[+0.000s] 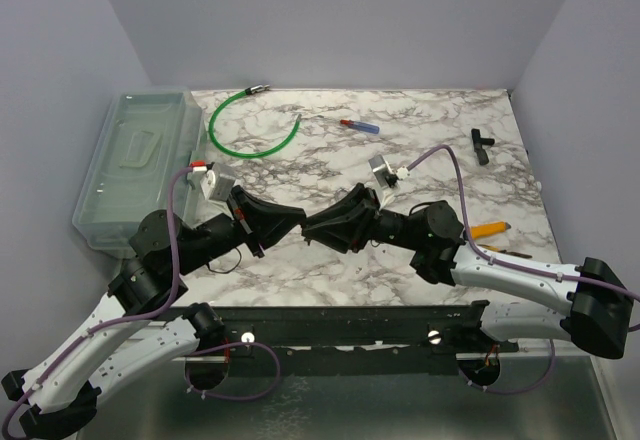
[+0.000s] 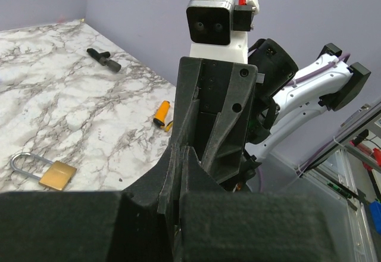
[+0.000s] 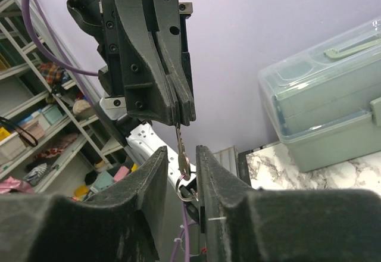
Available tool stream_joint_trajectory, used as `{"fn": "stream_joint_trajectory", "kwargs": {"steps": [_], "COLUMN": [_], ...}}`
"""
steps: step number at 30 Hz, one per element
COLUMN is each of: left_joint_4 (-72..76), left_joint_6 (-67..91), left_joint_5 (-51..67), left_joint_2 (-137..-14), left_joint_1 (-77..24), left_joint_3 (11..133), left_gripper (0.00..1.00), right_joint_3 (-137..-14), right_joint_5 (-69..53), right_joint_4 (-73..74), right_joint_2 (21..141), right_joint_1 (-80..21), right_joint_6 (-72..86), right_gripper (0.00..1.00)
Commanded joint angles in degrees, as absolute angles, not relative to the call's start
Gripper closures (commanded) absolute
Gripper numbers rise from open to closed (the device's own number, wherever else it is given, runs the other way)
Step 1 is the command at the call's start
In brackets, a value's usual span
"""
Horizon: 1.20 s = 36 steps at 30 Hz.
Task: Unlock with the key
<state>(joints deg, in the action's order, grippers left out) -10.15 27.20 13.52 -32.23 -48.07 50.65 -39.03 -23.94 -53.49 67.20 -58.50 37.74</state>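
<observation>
The small metal key (image 3: 180,146) hangs by its blade from my left gripper (image 3: 178,119), which is shut on it, and a key ring (image 3: 185,186) dangles below. My right gripper (image 3: 181,155) is open, one finger on each side of the key's head with a narrow gap. Both grippers meet tip to tip in mid-air over the table's middle: left gripper (image 1: 298,224), right gripper (image 1: 314,228). The brass padlock (image 2: 50,174) with its silver shackle lies flat on the marble in the left wrist view. From the top camera the arms hide it. My left fingertips (image 2: 178,155) are pressed together and cover the key.
A clear plastic box (image 1: 140,165) stands at the left edge. Toward the back lie a green hose (image 1: 250,130) and a red-and-blue tool (image 1: 358,126). A black part (image 1: 482,145) and an orange tool (image 1: 488,229) lie on the right.
</observation>
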Motion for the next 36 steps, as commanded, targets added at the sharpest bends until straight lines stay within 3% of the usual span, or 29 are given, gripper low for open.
{"fn": "stream_joint_trajectory", "kwargs": {"steps": [1, 6, 12, 14, 16, 17, 21, 32, 36], "left_joint_4": [-8.29, -7.91, -8.18, -9.14, -10.47, -11.13, -14.65, -25.79, -28.22], "left_joint_6": [27.42, 27.42, 27.67, 27.7, 27.75, 27.85, 28.87, 34.53, 35.55], "left_joint_5": [12.14, 11.88, 8.67, 7.11, 5.84, 5.28, 1.58, -9.15, -11.64], "left_joint_2": [-31.64, -31.58, -31.01, -30.67, -30.38, -30.38, -30.99, -39.35, -44.79], "left_joint_1": [-47.91, -47.91, -47.91, -47.93, -47.93, -47.9, -47.92, -47.93, -47.97], "left_joint_3": [50.03, 49.76, 48.94, 48.62, 48.54, 48.6, 49.42, 54.18, 56.34], "left_gripper": [1.0, 1.0, 0.99, 0.73, 0.39, 0.3, 0.14, 0.14, 0.14], "right_joint_3": [-40.03, -40.43, -39.69, -39.07, -38.43, -37.78, -34.5, -28.9, -28.79], "right_joint_5": [-26.24, -26.66, -25.87, -25.01, -22.88, -21.56, -14.38, 6.37, -3.28], "right_joint_4": [-54.21, -54.14, -54.21, -53.61, -51.24, -49.96, -44.21, -22.07, -19.03], "right_joint_2": [67.81, 68.19, 67.55, 67.01, 66.11, 65.32, 61.63, 50.78, 51.78], "right_joint_1": [-58.36, -58.36, -58.36, -58.36, -58.36, -58.37, -58.38, -57.81, -49.13], "right_joint_6": [38.02, 37.89, 37.88, 37.88, 37.76, 37.59, 37.74, 40.74, 45.72], "right_gripper": [0.76, 0.99, 1.0, 0.99, 0.99, 0.99, 0.99, 0.99, 0.99]}}
